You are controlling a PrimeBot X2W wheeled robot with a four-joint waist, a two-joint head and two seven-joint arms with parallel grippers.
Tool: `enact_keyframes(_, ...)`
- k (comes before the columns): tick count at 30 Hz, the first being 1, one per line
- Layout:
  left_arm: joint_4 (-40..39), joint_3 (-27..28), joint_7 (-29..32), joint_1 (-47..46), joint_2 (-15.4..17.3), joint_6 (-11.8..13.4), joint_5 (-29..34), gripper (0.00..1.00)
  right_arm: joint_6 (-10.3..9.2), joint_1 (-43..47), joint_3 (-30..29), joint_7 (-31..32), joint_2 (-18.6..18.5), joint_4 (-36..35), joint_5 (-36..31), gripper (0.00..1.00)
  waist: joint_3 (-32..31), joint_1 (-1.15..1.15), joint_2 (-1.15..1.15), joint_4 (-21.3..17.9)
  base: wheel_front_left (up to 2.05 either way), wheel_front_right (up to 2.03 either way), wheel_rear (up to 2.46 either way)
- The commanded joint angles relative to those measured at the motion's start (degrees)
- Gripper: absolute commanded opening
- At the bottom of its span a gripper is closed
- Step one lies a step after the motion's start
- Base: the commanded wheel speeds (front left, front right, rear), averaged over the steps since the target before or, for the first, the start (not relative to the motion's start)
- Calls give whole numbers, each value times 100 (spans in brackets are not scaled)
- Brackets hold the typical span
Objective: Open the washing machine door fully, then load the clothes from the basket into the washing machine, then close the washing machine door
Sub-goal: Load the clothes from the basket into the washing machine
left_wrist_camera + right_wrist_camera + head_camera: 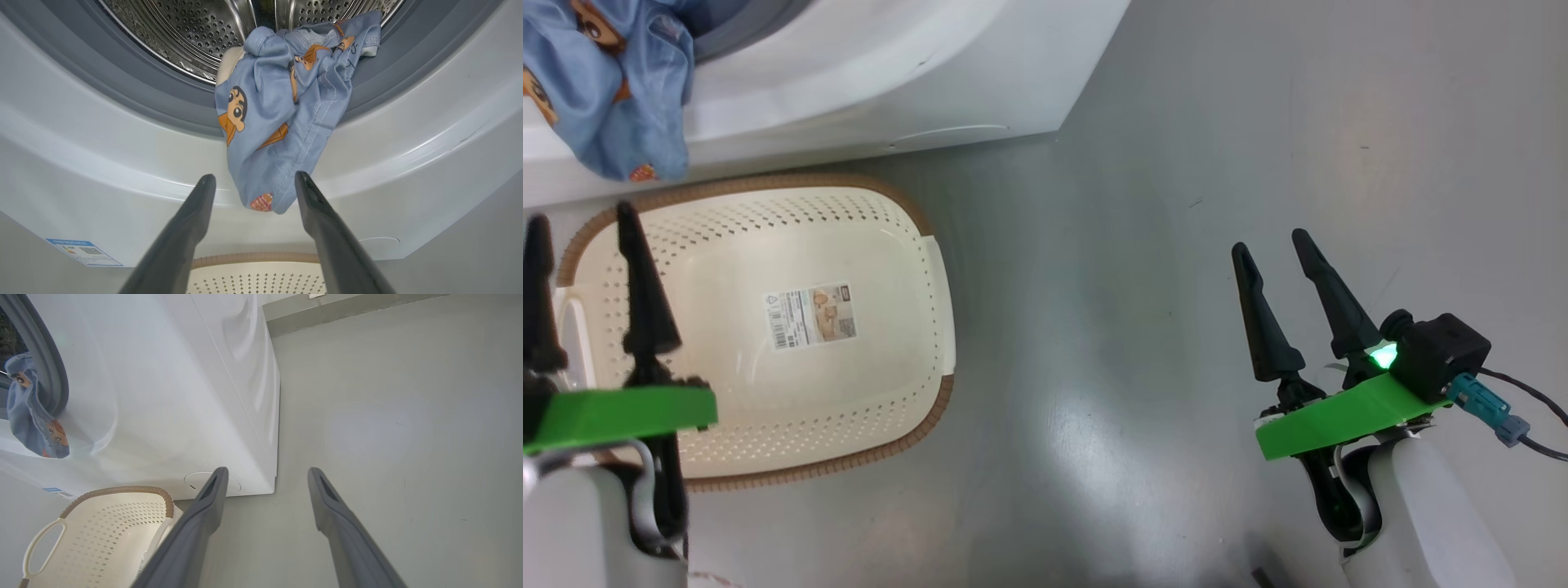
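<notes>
The basket (866,384) sits on the floor (1176,163) right against the front of the washing machine (890,73), and it is bare down to the label on its bottom. The clothes (282,122) are in the mouth of the machine but not fully inside. The bundle rests on the lower front edge of the drum (184,32), and a long blue flap hangs out over the grey seal (122,90) and down the white front panel.

The left gripper (255,176) hangs over the basket's left end, fingers spread and holding nothing. Its tips point at the bottom of the hanging flap, close below it. The right gripper (1269,240) is also spread and empty, over bare floor well to the right of the basket.

The loading step looks unfinished. The main risk is closing the door on the flap, because cloth caught across the seal would likely stop the latch or get pinched. Pushing the flap in with spread fingers could simply fold it back. It could also drag the whole bundle out over the lip into the basket, since the bundle lies at the drum's front edge. A pinch taken too low may catch only a thin fold that slips free.
</notes>
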Motion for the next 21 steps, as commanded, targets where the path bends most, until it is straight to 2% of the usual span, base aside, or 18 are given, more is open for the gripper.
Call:
enact_keyframes(1, -186, 185, 57, -36, 183, -22, -53, 100, 9, 138, 126, -28, 19, -93, 23, 100, -2, 0, 0, -13, 0, 0, 0)
enact_keyframes(12, -125, 111, 930, -949, 488, 5, -131, 100, 9, 132, 145, -28, 19, -109, 52, 100, 22, 0, 0, -53, 0, 0, 0)
enact_keyframes(21, 382, 23, 1645, -1447, 530, 1, -345, 100, 9, 116, 166, -28, 19, -102, 85, 100, 64, 0, 0, -116, 0, 0, 0)
